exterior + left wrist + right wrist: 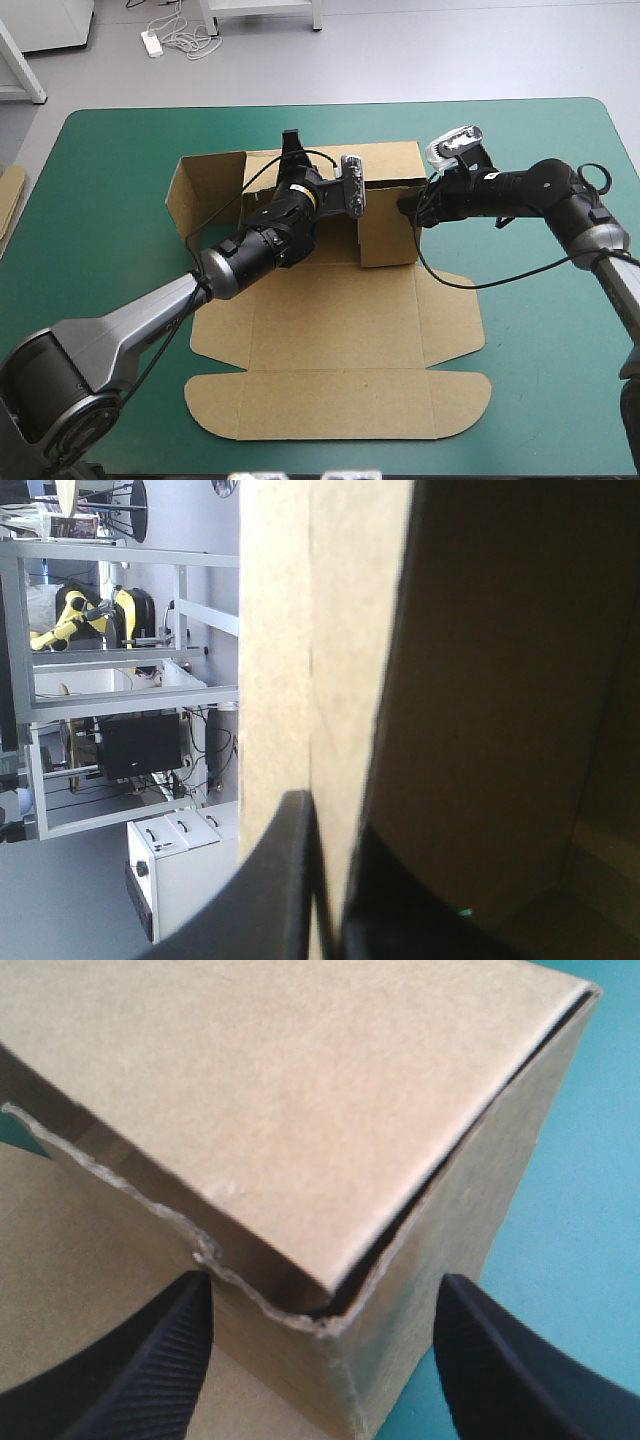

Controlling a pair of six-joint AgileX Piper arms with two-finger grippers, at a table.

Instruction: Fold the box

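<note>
Box [340,330] far wall pinched in left gripper [325,815]; right gripper [322,1290], spread astride its right corner, should square that corner before tucking.

Bright, even overhead light in high view; box [330,320] throws only faint soft shadows on teal-green cover [540,380]. Left wrist: box inside dark toward 3 o'clock, brightest at 9. Right wrist: evenly lit, seam shadowed.

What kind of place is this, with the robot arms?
Probably a robot lab or test room. Two robot arms, left gripper and right gripper, work a brown box on a table with a plain teal-green cover, not a home or shop counter.
</note>
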